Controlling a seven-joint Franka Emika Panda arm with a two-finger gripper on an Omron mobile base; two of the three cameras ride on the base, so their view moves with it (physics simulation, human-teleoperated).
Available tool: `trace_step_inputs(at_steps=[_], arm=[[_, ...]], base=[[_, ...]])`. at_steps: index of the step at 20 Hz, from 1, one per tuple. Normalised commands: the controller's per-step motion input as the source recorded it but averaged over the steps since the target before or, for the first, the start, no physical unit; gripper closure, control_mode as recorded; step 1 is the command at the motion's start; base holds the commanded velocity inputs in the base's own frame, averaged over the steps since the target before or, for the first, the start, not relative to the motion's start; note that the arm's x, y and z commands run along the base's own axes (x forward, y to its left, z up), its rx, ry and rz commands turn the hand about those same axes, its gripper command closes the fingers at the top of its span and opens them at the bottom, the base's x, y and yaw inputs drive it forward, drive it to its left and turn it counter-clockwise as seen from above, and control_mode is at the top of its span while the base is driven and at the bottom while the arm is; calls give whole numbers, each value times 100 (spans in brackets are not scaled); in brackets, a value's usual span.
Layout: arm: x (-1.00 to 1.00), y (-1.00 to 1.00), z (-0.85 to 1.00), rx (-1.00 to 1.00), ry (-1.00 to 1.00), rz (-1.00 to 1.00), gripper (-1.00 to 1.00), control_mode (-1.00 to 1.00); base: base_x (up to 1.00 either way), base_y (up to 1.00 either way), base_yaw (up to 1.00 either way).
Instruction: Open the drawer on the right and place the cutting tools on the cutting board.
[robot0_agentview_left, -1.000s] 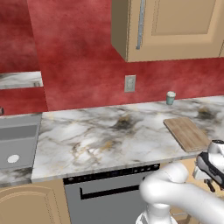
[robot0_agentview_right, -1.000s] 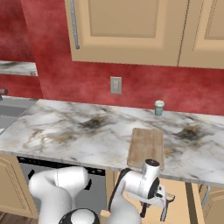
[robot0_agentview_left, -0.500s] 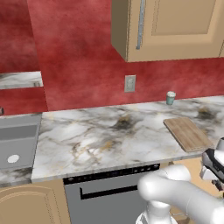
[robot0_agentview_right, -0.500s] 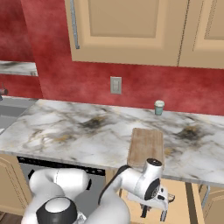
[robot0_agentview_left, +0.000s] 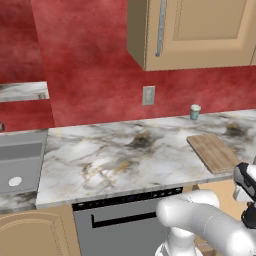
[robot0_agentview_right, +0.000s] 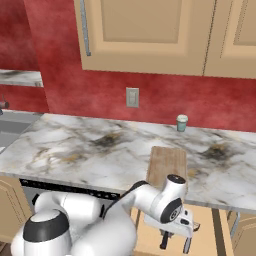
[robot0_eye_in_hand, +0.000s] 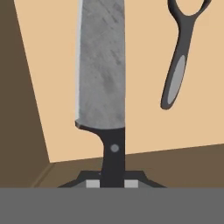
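Left base view
- surface (robot0_agentview_left: 115, 160): marbled white-grey, runs across the middle of the frame.
- cutting board (robot0_agentview_left: 213, 152): lies flat at the right end of the surface, near its front edge, nothing on it.
- cup (robot0_agentview_left: 195, 112): small, teal, stands upright by the red wall, above and left of the board in frame.
- dishwasher (robot0_agentview_left: 120, 225): dark front with handle, bottom centre, under the surface.
- arm: white, curves in from the bottom right; the hand drops below the surface edge at the far right of the frame.

Right base view
- cutting board (robot0_agentview_right: 167, 165): centre right, reaches the front edge of the surface.
- drawer (robot0_agentview_right: 205, 232): light tan, pulled out under the board, lower right of frame.
- end effector (robot0_agentview_right: 175, 243): points down into the drawer, directly below the board's near end; finger gap too small to judge here.
- cup (robot0_agentview_right: 182, 122): upright at the back, near the wall.

Hand view
- knife (robot0_eye_in_hand: 101, 74): silver blade runs up the centre-left of the frame, black handle at bottom centre; lies on the tan drawer floor.
- end effector (robot0_eye_in_hand: 113, 183): fingertips sit to either side of the knife handle at the bottom edge, close against it; clamped or just short of contact, cannot tell.
- dark-handled tool (robot0_eye_in_hand: 179, 57): upper right, rounded loop head at the top edge, apart from the knife, on the drawer floor.
- drawer (robot0_eye_in_hand: 52, 87): darker brown walls along the left and bottom of the frame.
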Motion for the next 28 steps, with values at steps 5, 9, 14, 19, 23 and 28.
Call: trace_step_inputs(at_steps=[5, 9, 14, 19, 23, 28], arm=[[-37, 0, 10, 0, 2, 0, 100, -100], [-24, 0, 29, 0, 0, 0, 100, -100], [6, 3, 60, 0, 0, 0, 100, -100], [-11, 0, 62, 0, 0, 0, 100, -100], [0, 0, 50, 0, -9, 0, 100, -100], [28, 0, 35, 0, -21, -1, 100, -100]], base=[[0, 0, 0], [0, 0, 0], [0, 0, 0], [0, 0, 0], [0, 0, 0], [0, 0, 0]])
